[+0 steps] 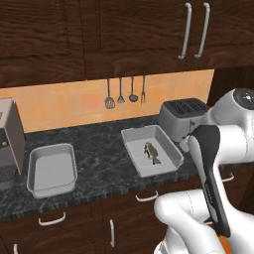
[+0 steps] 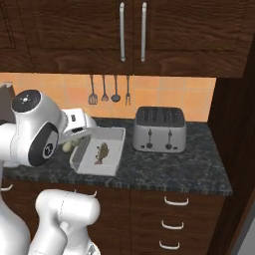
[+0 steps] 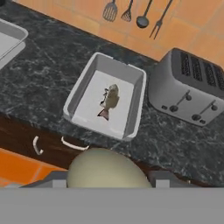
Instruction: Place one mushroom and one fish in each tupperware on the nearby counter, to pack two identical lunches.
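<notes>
On the counter (image 1: 99,149) a tupperware (image 1: 130,136) next to the toaster holds one fish (image 1: 152,152). Its rim (image 3: 136,98) and the fish (image 3: 109,99) lie ahead in the hand view, and both appear in the right base view as the tray (image 2: 113,149) and fish (image 2: 102,152). The second tupperware (image 1: 34,171) stands empty farther left; its corner (image 3: 9,41) is at the top left of the hand view. My gripper (image 3: 109,175) is shut on a pale rounded mushroom (image 3: 107,168), held over the counter's front edge short of the tray. The mushroom (image 2: 67,146) peeks out by the hand.
A silver toaster (image 1: 182,116) (image 3: 192,87) stands right of the fish tray. Utensils (image 1: 124,92) hang on the orange tiled wall. A grey appliance (image 1: 10,139) sits at the far left. Upper cabinets overhang the counter; drawers with white handles (image 3: 72,144) lie below.
</notes>
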Available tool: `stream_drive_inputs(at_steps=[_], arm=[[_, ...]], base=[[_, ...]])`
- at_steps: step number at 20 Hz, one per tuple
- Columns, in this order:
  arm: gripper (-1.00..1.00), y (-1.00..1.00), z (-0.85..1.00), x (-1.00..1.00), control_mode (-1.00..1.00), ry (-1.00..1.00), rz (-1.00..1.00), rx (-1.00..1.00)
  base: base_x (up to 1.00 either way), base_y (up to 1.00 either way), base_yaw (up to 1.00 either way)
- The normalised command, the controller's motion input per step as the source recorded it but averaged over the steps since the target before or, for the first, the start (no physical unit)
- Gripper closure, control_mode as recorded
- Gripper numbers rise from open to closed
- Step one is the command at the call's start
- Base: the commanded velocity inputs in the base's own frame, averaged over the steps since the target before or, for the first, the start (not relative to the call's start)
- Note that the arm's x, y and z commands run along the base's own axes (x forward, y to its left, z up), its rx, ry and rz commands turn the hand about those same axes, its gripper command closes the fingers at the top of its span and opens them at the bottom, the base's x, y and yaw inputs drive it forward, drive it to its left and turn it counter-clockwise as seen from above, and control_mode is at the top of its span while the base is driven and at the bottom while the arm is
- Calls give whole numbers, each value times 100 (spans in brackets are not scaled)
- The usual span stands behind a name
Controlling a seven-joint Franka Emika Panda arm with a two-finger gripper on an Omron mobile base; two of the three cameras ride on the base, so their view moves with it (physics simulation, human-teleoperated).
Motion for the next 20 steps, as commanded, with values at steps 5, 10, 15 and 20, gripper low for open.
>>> stream_drive_inputs(at_steps=[5,10,15,20], arm=[[100,68,-87,64,-100,3,3,0],[100,72,-46,99,-100,16,15,0],[100,-3,-16,100,-100,32,10,0],[100,-2,-44,77,-100,13,7,0]], base=[[0,0,0],[0,0,0],[0,0,0],[0,0,0]])
